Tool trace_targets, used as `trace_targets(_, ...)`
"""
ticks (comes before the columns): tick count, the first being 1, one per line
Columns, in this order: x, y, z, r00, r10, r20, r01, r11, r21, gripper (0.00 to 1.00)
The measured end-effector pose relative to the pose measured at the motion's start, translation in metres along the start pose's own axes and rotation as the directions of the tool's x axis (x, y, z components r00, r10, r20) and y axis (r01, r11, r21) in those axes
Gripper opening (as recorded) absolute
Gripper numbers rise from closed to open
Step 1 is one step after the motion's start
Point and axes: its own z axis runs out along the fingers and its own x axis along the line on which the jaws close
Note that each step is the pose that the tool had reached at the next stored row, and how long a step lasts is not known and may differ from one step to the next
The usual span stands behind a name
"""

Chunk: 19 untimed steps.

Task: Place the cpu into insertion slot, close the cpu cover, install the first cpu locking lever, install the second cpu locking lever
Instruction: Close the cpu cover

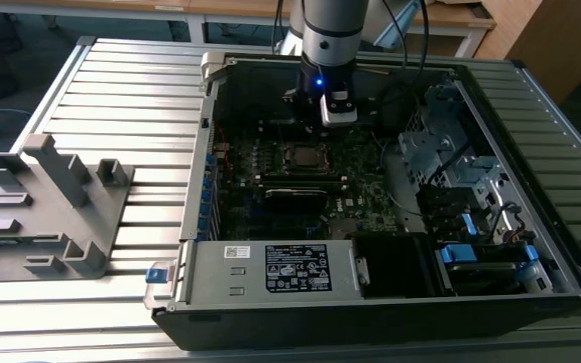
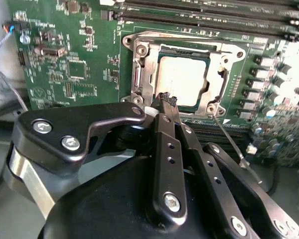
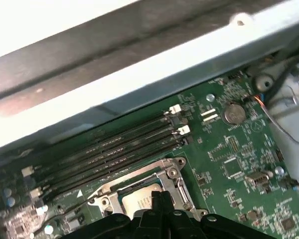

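Observation:
The cpu (image 2: pixel 182 74) lies flat in the insertion slot (image 1: pixel 304 156) of the green motherboard, its dull silver top showing through the cut-out. The cpu cover (image 2: pixel 139 67) lies down around it as a silver frame; in the first wrist view the cpu (image 3: pixel 138 202) and the cpu cover (image 3: pixel 170 174) sit just ahead of the fingertips. My gripper (image 2: pixel 168 99) is shut with nothing between its fingers, its tips hovering at the cover's edge. A thin metal lever rod (image 2: pixel 230 142) sticks out from one corner of the socket. In the exterior view my gripper (image 1: pixel 336 119) hangs inside the open case, just behind the socket.
Long black memory slots (image 3: pixel 114 149) run beside the socket, and a coin battery (image 3: pixel 232 114) sits further off. The case wall (image 3: pixel 139 64) rises close behind. A power supply box (image 1: pixel 270 268) and drive cage (image 1: pixel 452 151) crowd the case. A grey fixture (image 1: pixel 48 204) stands at the exterior view's left.

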Motion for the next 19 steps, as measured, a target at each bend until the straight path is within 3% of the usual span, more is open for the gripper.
trace_targets(5,0.0000,0.0000,0.0006,0.9977,-0.068,-0.0026,0.068,0.9977,-0.0018,0.10)
trace_targets(9,0.0000,0.0000,0.0013,0.9921,-0.125,-0.0048,0.125,0.9922,-0.0034,0.10)
trace_targets(14,0.0001,-0.0001,0.0022,0.9806,-0.196,-0.0072,0.196,0.9806,-0.0056,0.10)
trace_targets(19,0.0001,-0.0001,0.0032,0.9652,-0.261,-0.0090,0.261,0.9653,-0.0048,0.10)
